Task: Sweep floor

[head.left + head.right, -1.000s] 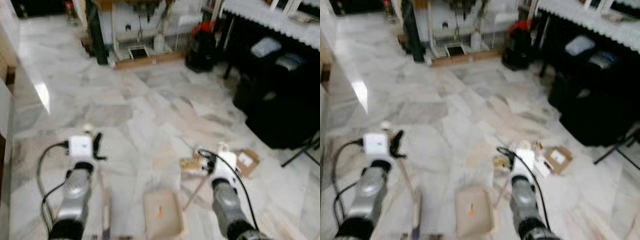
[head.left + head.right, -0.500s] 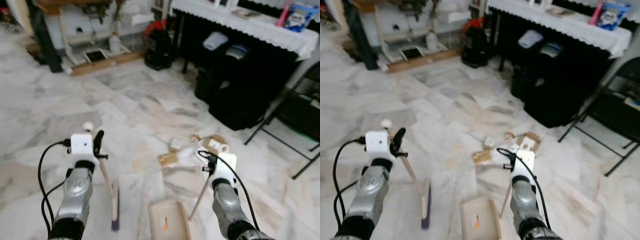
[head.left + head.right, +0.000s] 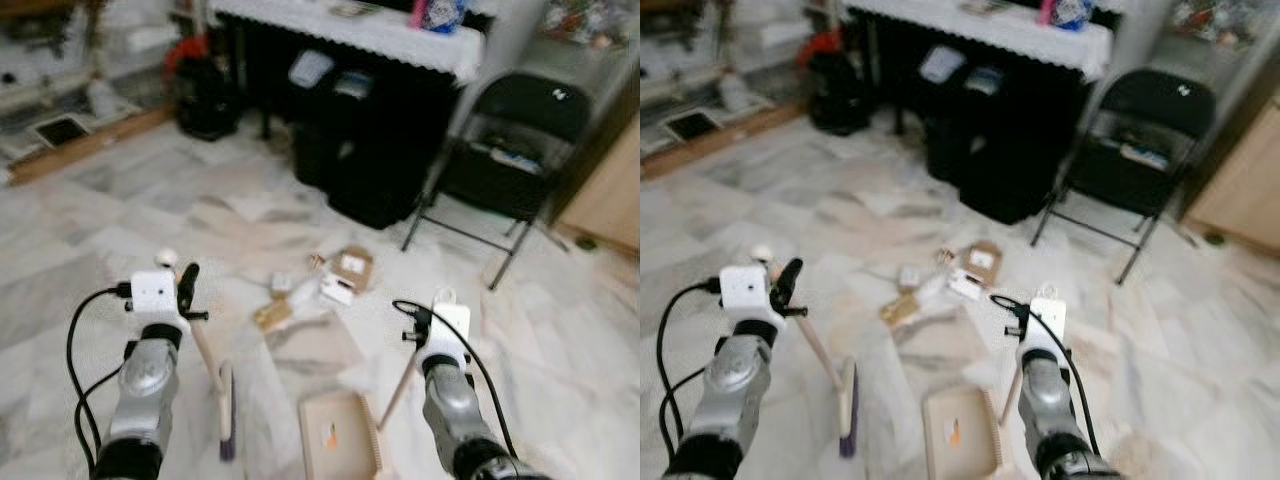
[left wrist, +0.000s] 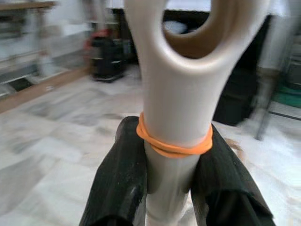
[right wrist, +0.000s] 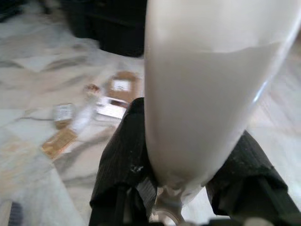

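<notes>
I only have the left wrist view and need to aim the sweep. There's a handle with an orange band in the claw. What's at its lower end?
Observer: A broom. Its head hangs low by the floor, just inside the left claw.
Operator: Where's the litter?
Observer: Scraps of cardboard lie on the floor ahead, between the two arms and short of the black chair.
Operator: And the other arm?
Observer: The right claw is shut on the handle of a dustpan, which sits low between the arms.

Scattered litter (image 3: 940, 283) before dustpan (image 3: 958, 432)
</notes>
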{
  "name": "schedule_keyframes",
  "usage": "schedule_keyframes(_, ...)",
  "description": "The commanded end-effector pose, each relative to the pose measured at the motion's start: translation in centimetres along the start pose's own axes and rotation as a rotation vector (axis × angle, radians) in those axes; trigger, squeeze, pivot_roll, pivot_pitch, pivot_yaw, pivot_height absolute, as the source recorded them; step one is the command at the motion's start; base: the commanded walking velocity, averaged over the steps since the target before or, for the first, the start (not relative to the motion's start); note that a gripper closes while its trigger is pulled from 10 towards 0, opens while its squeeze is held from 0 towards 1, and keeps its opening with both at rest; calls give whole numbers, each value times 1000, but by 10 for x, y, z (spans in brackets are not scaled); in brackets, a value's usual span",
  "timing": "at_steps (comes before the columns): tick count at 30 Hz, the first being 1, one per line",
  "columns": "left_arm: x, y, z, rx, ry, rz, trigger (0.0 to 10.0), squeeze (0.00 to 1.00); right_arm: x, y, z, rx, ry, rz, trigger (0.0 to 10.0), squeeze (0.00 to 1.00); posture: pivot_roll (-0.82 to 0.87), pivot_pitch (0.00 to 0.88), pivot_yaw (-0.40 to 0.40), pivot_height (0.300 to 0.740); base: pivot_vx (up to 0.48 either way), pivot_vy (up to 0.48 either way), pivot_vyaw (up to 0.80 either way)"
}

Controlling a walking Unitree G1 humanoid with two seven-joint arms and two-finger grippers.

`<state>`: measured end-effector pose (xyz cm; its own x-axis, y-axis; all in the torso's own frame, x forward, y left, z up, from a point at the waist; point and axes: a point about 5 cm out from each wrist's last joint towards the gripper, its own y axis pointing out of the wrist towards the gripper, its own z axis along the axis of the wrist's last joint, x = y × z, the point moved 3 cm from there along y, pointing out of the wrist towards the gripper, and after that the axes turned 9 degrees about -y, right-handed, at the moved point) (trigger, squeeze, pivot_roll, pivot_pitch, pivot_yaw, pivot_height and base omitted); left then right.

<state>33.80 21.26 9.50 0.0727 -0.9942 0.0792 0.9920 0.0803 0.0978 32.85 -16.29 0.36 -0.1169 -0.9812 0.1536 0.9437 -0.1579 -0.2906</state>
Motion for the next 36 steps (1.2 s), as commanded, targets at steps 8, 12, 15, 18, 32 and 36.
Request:
schedule_keyframes(8,6,4,9,41,-2,-20,10000,0,3,3,8,31,-4,-12,10000,0,40,6,-48,740,0,0,-761)
schedule_keyframes(12,6,4,10,43,-3,-21,10000,0,3,3,8,32,-6,-12,10000,0,42,0,-49,740,0,0,-763)
schedule_keyframes(15,6,5,10,43,-4,-23,10000,0,3,3,8,32,-6,-12,10000,0,41,0,-49,740,0,0,-763)
schedule_keyframes(18,7,5,10,44,-5,-25,10000,0,4,3,8,33,-6,-13,10000,0,41,0,-49,740,0,0,-763)
schedule_keyframes(32,7,5,11,48,-11,-24,10000,0,5,3,8,35,-10,-18,10000,0,43,0,-50,740,0,0,-763)
schedule_keyframes(36,7,5,10,45,-13,-20,10000,0,6,3,10,48,-10,-22,10000,0,43,0,-52,740,0,0,-370)
